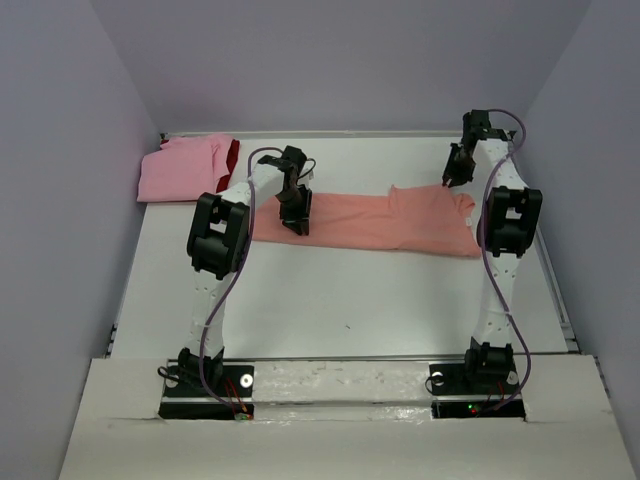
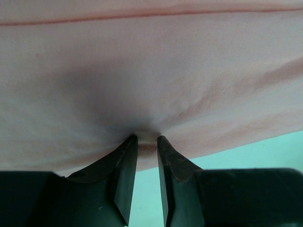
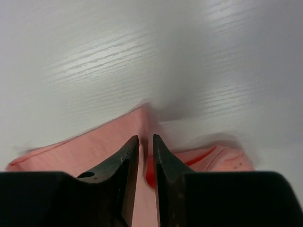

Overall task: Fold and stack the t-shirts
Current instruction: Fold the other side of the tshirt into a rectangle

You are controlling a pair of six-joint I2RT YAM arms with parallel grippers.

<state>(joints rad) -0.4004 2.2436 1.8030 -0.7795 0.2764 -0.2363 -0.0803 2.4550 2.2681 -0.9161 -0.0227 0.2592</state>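
The salmon-orange t-shirt [image 1: 380, 220] lies as a long folded strip across the middle of the table. My left gripper [image 1: 295, 222] is at its left end, and the left wrist view shows that gripper [image 2: 147, 137] part open with the salmon cloth [image 2: 151, 71] between its fingertips. My right gripper [image 1: 455, 176] is at the strip's far right corner. In the right wrist view it [image 3: 146, 137] stands nearly closed, with a raised ridge of the shirt [image 3: 94, 146] between its fingers. A lighter pink t-shirt [image 1: 185, 170] lies folded at the back left, with dark red cloth [image 1: 233, 155] showing at its right edge.
The white table [image 1: 350, 300] ends at grey walls on the left, back and right. Both arm bases stand at the near edge, left base [image 1: 205, 385] and right base [image 1: 475, 380]. The pink pile sits tight in the back-left corner.
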